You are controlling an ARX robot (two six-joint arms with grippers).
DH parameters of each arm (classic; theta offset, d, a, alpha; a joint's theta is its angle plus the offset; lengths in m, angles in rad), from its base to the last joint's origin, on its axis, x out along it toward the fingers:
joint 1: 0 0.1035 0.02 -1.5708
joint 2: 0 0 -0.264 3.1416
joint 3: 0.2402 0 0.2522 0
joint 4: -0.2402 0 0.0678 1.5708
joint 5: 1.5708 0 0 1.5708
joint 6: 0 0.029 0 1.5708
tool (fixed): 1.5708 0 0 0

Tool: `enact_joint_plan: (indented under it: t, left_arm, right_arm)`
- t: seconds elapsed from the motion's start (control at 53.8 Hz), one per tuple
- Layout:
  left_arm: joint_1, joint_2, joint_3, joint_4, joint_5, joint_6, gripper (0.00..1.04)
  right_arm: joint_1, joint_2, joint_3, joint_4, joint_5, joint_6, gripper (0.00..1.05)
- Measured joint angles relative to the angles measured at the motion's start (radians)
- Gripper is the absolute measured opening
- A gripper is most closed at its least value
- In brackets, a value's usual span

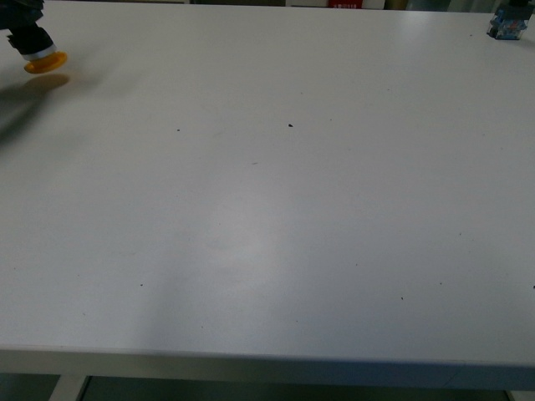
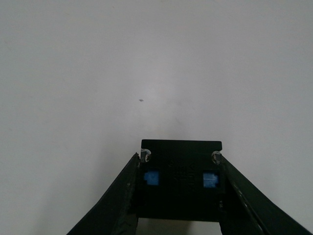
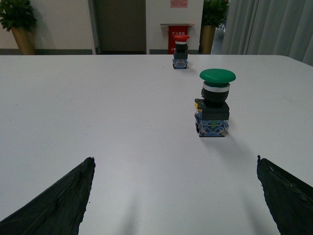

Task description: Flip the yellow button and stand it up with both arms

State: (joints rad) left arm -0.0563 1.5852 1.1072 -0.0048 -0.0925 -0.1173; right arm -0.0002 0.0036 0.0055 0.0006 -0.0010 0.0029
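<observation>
The yellow button (image 1: 45,61) is at the far left back of the table in the front view. Its orange-yellow cap points down, a little above its shadow. My left gripper (image 1: 29,38) is shut on it from above, mostly cut off by the frame's corner. In the left wrist view the left gripper (image 2: 180,159) clamps the button's dark body (image 2: 180,181), whose two blue squares face the camera; the cap is hidden. My right gripper (image 3: 175,164) is open over bare table and holds nothing. It does not show in the front view.
A green mushroom-cap switch (image 3: 213,103) stands upright ahead of the right gripper. A red-capped switch (image 3: 180,51) stands farther back. A blue switch body (image 1: 507,25) shows at the table's (image 1: 267,209) far right back corner. Potted plants and a curtain stand beyond the table.
</observation>
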Motion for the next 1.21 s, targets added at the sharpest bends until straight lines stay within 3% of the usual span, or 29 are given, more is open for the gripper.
enact_joint_plan:
  t: [0.297,0.669,0.948,1.208]
  left_arm:
    - [-0.061,-0.048,-0.150,0.200,0.045,-0.177,0.36]
    - [-0.069,-0.050,-0.193,0.453,0.137,-0.454,0.36]
    - [-0.079,-0.028,-0.221,0.656,0.261,-0.703,0.36]
    - [-0.082,0.038,-0.252,0.890,0.442,-0.934,0.36]
  right_arm:
    - [0.000,0.000,0.000,0.000,0.000,0.000,0.97]
    - [0.000,0.000,0.000,0.000,0.000,0.000,0.97]
    - [0.000,0.000,0.000,0.000,0.000,0.000,0.97]
    - [0.000,0.000,0.000,0.000,0.000,0.000,0.97]
